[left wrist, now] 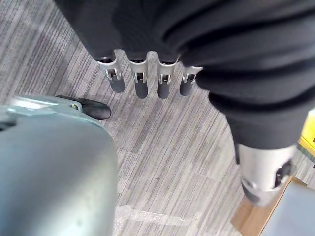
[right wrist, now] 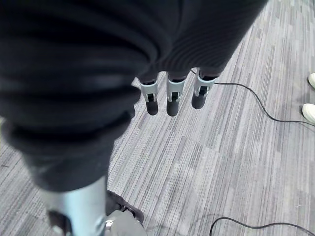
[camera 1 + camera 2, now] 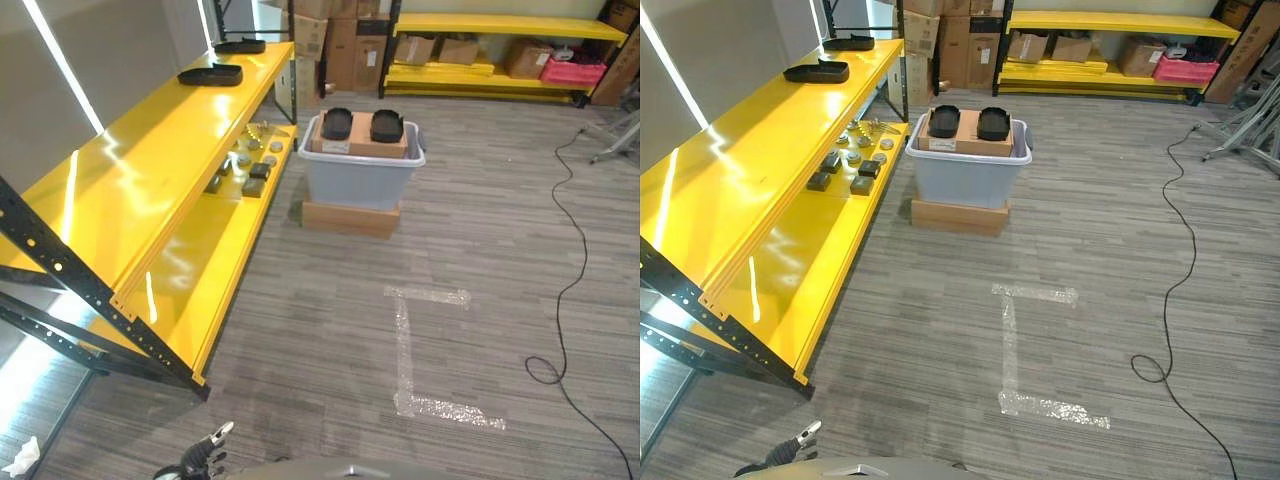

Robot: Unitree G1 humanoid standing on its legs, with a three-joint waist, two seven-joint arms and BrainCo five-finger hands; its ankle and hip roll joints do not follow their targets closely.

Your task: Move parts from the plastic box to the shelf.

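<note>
Grey floor holds one plastic box (image 3: 360,170) bearing two black parts (image 3: 337,123) (both robot hands (image 1: 147,81) hang slack, empty).

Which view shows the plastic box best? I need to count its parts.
The right eye view: the plastic box sits near centre, with two black parts atop a cardboard carton inside. The left eye view shows the same. The left wrist view catches just a corner.
</note>
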